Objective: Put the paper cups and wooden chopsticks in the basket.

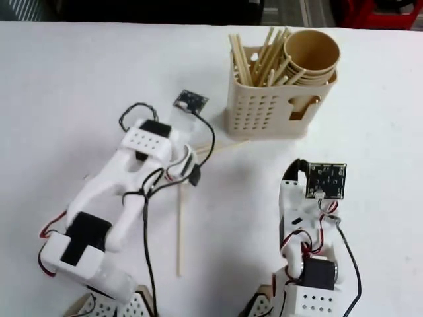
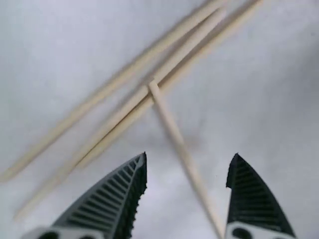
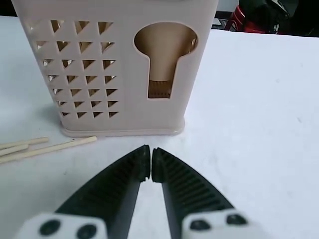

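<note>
Chopsticks [image 2: 178, 142]: slim, pale, tapered wood.

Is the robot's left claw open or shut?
Open. On the left gripper the two dark fingers stand well apart, with one chopstick lying between them.

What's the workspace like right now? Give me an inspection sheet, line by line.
Surface: white table.
Job's things: basket holds stacked paper cups and bundled wooden chopsticks; four loose chopsticks lie on the table.
Clutter: nothing seen.
Grippers: left gripper open, low over the loose chopsticks; right gripper shut, empty, facing the basket.
Cables: black and red wires run along both arms.
Surroundings: red object beyond the table's far edge.
</note>
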Robot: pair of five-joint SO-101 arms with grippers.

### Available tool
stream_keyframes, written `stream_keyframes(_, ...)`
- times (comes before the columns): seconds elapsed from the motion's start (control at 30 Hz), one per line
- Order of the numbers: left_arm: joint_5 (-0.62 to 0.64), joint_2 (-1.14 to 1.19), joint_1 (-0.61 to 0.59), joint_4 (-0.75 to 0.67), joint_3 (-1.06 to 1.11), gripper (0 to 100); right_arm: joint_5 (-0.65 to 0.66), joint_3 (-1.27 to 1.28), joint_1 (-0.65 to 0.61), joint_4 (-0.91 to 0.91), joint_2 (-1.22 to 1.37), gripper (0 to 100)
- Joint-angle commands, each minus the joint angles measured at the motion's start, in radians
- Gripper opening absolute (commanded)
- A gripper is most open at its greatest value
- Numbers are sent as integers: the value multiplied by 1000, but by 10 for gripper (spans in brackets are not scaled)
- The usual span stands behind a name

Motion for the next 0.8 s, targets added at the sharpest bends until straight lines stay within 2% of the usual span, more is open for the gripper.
stream_keyframes(0.0, -58, -31, -5, -71, 43, 263, 9, -6, -5, -22, -8, 22)
stream_keyframes(0.27, -80, 39, -5, -115, 28, 203, 9, -6, -5, -22, -8, 22)
stream_keyframes(0.57, -71, 271, -8, 112, -265, 196, 9, -6, -5, -22, -8, 22)
stream_keyframes(0.67, -84, 320, -4, 183, -344, 138, 9, -6, -5, -22, -8, 22)
stream_keyframes(0.77, -190, 332, 12, 247, -410, 68, 9, -6, -5, -22, -8, 22)
